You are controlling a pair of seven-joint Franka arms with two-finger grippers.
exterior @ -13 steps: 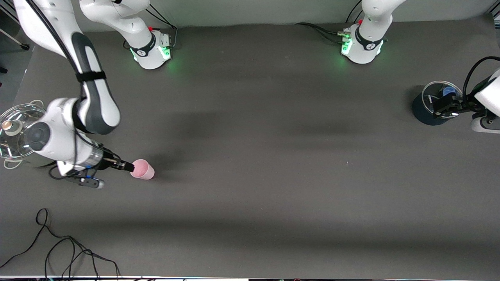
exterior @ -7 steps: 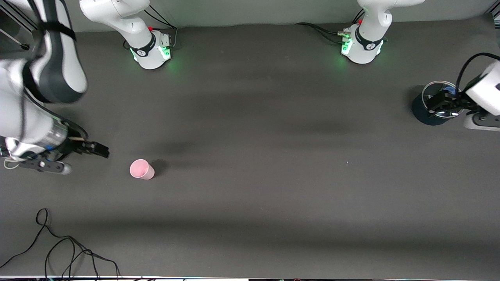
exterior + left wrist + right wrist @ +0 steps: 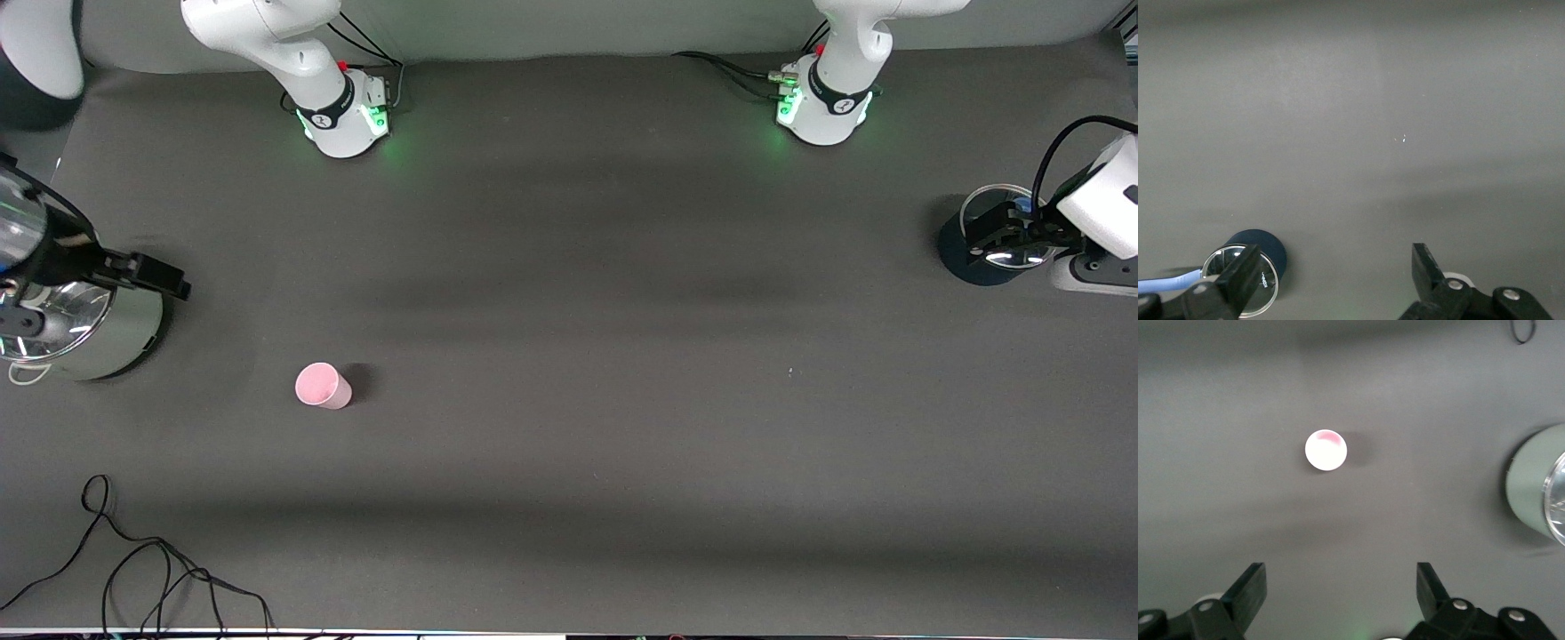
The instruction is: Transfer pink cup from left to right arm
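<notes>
Beside the steel pot (image 3: 89, 342), the pink cup (image 3: 322, 386) stands alone where I let it go. My right gripper (image 3: 164, 280) has risen over the pot, spread wide, empty; my left gripper (image 3: 1000, 233) waits, wide open, over the dark pot (image 3: 965, 258). Release done.

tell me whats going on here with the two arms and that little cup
Neither arm is handling anything at this moment. The pink cup stands upright and alone on the table, toward the right arm's end. The right end effector is open and empty, up over the steel pot at that end of the table, apart from the cup. The left end effector is open too, waiting over the dark blue pot at the left arm's end.
</notes>
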